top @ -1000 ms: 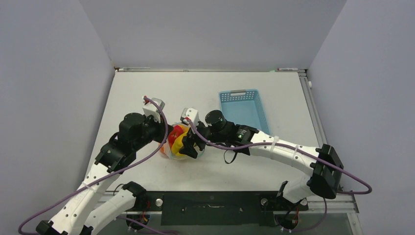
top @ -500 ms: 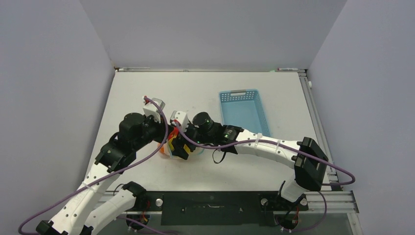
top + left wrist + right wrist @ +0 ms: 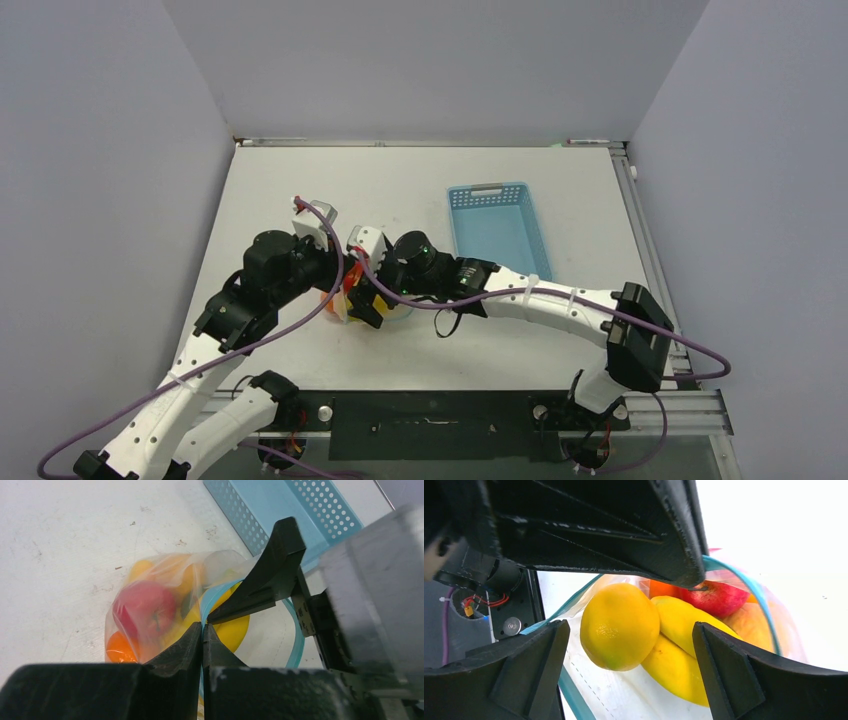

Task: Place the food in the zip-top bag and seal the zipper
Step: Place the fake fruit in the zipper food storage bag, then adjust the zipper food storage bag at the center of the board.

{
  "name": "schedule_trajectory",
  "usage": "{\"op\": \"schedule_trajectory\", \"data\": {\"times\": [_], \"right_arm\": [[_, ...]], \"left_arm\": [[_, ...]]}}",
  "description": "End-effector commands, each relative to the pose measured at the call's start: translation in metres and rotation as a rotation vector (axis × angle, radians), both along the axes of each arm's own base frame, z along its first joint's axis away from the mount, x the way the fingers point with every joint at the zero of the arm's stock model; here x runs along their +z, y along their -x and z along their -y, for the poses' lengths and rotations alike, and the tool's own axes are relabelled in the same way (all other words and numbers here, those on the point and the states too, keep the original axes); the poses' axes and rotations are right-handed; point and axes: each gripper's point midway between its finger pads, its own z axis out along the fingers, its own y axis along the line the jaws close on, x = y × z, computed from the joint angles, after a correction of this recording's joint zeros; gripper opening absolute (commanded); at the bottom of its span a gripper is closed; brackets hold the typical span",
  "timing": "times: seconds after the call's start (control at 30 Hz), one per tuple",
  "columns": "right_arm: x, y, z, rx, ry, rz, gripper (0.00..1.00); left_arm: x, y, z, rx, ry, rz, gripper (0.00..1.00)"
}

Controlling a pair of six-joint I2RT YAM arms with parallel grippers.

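- Found the crinkly transparent zip-top bag point(image 3: 150, 580) lying on the white table point(image 3: 300, 190) — left of the perforated light-blue plastic basket point(image 3: 497, 225).
- Saw plastic-looking red, orange and yellow food point(image 3: 619, 625) inside it.
- Noted the left gripper point(image 3: 202, 630) with jaws pressed together, pinching the narrow light-blue zipper strip point(image 3: 216, 595).
- Noted the right gripper point(image 3: 631, 625) with jaws spread across the open mouth.
- Against a second earlier, found the right gripper shifted leftward — closer to the left one.
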Motion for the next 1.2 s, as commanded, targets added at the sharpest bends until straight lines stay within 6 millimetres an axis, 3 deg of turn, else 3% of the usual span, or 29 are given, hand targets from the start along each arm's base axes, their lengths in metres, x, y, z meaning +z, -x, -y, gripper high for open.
{"op": "schedule_trajectory", "data": {"times": [0.0,0.3,0.57,0.93,1.17], "right_arm": [[0.060,-0.007,0.005,-0.024,-0.110,0.116,1.00],[0.094,-0.006,0.036,-0.024,-0.119,0.263,1.00],[0.106,-0.011,0.071,-0.031,-0.064,0.398,0.99],[0.097,-0.022,0.123,-0.063,0.150,0.532,0.97],[0.070,-0.022,0.139,0.032,0.299,0.624,0.88]], "left_arm": [[0.019,-0.004,0.003,-0.006,0.039,0.059,0.00],[0.018,-0.004,0.004,-0.012,0.037,0.054,0.00],[0.017,-0.001,0.007,-0.039,0.037,0.052,0.00],[0.023,0.007,0.015,-0.103,0.054,0.070,0.00],[0.024,0.012,0.018,-0.135,0.055,0.076,0.00]]}}
